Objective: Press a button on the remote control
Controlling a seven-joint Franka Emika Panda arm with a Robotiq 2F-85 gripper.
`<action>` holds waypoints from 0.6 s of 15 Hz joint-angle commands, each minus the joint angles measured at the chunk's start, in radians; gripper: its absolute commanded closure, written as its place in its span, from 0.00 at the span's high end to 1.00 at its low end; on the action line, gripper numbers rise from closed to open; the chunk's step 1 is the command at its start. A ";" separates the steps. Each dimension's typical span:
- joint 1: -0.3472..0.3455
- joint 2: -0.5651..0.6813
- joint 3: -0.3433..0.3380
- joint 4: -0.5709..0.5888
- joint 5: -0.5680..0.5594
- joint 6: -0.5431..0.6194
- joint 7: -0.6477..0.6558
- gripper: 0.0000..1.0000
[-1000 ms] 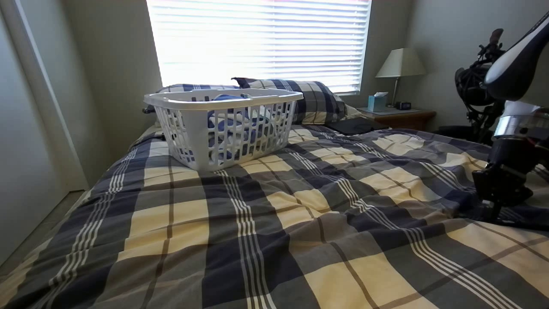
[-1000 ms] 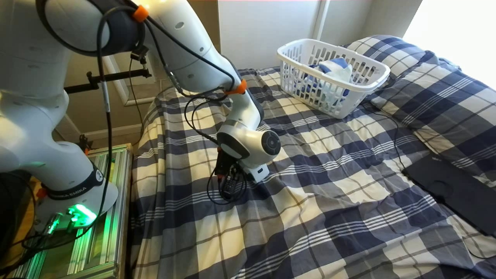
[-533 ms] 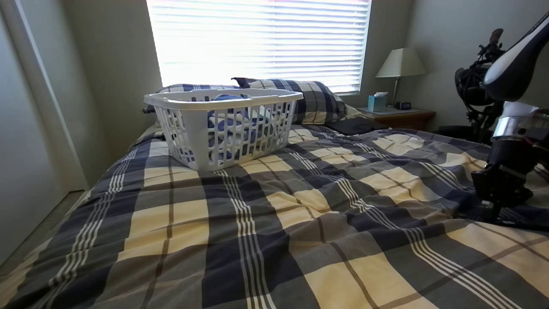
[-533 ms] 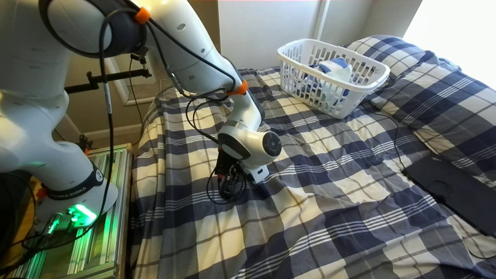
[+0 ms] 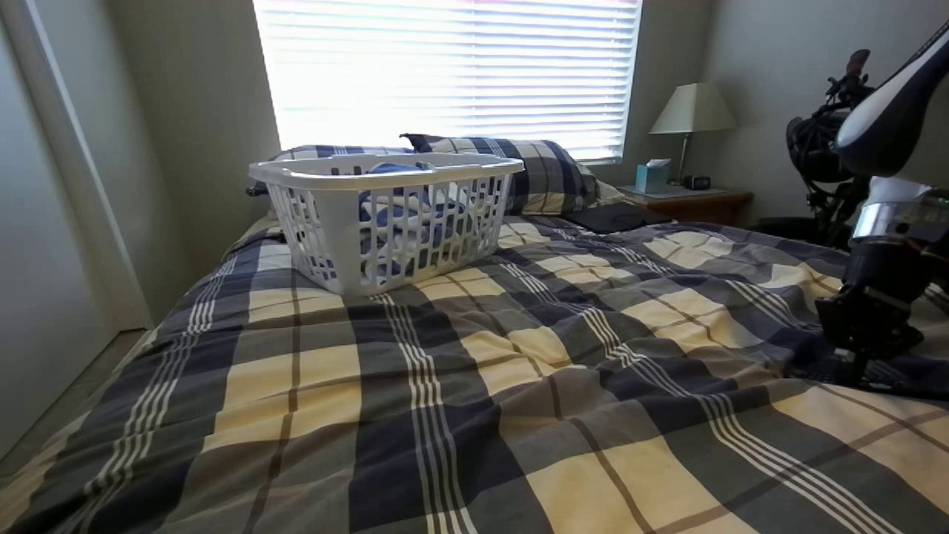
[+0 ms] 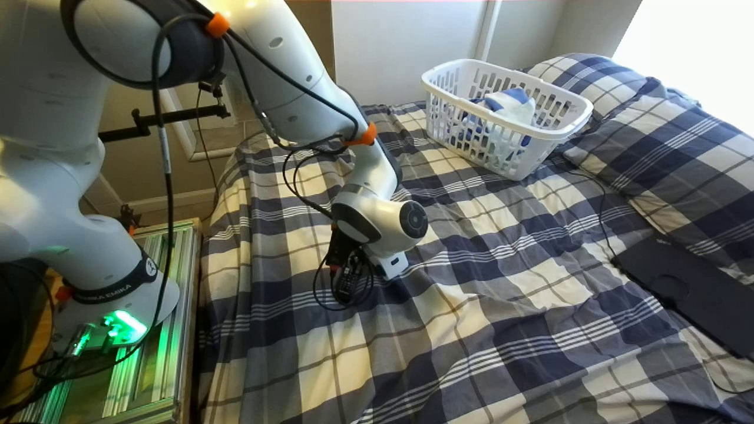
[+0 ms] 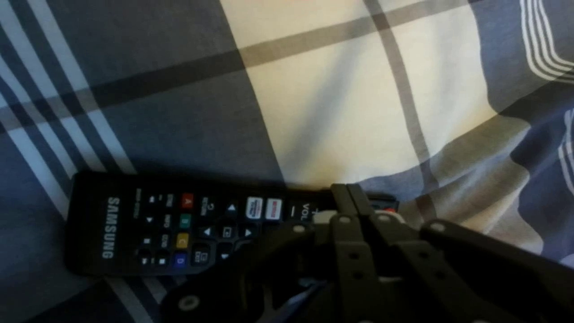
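little has shifted over the last second. in an exterior view the white arm [image 6: 288,76] has eased a touch: the upper orange clip [image 6: 217,25] on it sits slightly lower and further right in that view than before, while the rounded wrist joint [image 6: 383,224] has barely moved. the remote [image 7: 193,224] lies face up on the plaid bedspread [image 7: 179,125], the end with the samsung lettering [image 7: 110,228] in plain sight and the other end partly hidden behind the fingers [image 7: 341,202]. those are together, side by side, crossing in front of the remote just beside the vol marking [image 7: 305,211] in the wrist view; whether they touch it, i cannot tell. in both exterior views the white laundry basket [image 5: 337,230], with blue and white cloths [image 6: 509,106] inside, stands as it stood a second ago, near the pillows [image 6: 671,156] and well apart from the fingers.
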 commanded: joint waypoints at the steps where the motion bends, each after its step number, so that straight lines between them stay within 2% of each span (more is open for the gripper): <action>1: -0.013 0.056 0.015 0.050 -0.029 -0.043 0.024 0.04; 6: -0.005 0.180 0.013 0.131 -0.067 -0.101 0.059 0.04; 9: -0.004 0.207 0.007 0.168 -0.092 -0.113 0.093 0.04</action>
